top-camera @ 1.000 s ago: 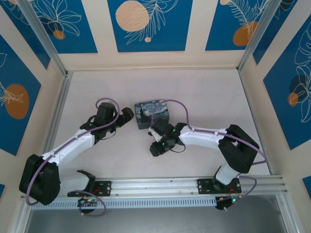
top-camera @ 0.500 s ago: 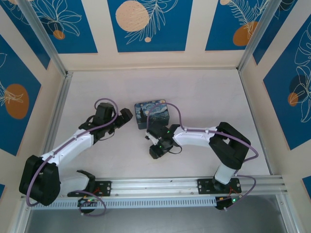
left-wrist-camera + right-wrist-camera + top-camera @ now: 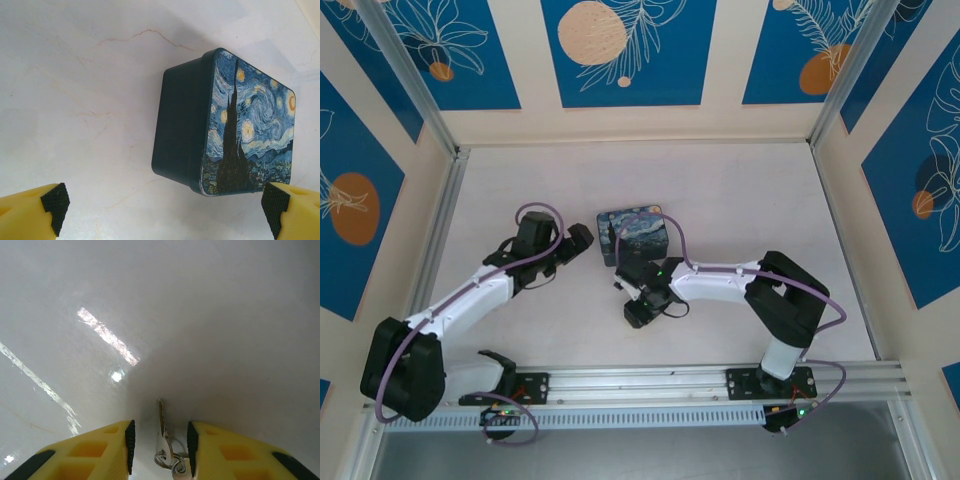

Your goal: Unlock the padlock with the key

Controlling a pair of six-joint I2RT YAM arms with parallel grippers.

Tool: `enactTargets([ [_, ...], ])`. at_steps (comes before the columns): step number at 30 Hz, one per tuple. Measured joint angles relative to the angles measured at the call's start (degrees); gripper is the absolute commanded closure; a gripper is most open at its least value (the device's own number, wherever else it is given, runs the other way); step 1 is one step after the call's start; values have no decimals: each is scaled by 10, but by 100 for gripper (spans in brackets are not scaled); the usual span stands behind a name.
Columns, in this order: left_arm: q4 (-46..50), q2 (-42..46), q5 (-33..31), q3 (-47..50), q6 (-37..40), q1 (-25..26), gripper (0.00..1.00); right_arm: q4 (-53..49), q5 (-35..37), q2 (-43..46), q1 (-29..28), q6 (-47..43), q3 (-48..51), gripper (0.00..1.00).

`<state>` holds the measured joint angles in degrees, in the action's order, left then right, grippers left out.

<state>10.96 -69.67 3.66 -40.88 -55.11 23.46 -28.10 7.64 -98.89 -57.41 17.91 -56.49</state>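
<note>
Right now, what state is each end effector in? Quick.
Left end effector: open wide, empty, facing the box.
Right end effector: open, straddling the key on the table, not clamped on it.

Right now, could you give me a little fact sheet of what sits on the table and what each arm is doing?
Left end effector: wide open, facing the painted box, holding nothing
Right end effector: low over the table, yellow fingers apart on either side of the key
Key: lying flat on the table, on a small ring, not gripped
Painted box: resting on the table, swirly night-sky picture on its lid
Table: pale, marbled surface
</note>
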Motion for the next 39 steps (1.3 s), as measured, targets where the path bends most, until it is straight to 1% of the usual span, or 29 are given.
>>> enactTargets([
  [11,-2,-7,8,0,1,0,0,12,1,17,0,1,21,63],
  [19,-2,-7,8,0,1,0,0,17,1,20,0,1,27,66],
  [29,3,-22,15,-12,1,0,0,20,1,32,0,13,43,99],
  [35,7,-26,23,-24,1,0,0,23,-4,36,12,15,44,100],
  [39,7,-32,28,-30,1,0,0,34,-26,63,54,16,45,100],
])
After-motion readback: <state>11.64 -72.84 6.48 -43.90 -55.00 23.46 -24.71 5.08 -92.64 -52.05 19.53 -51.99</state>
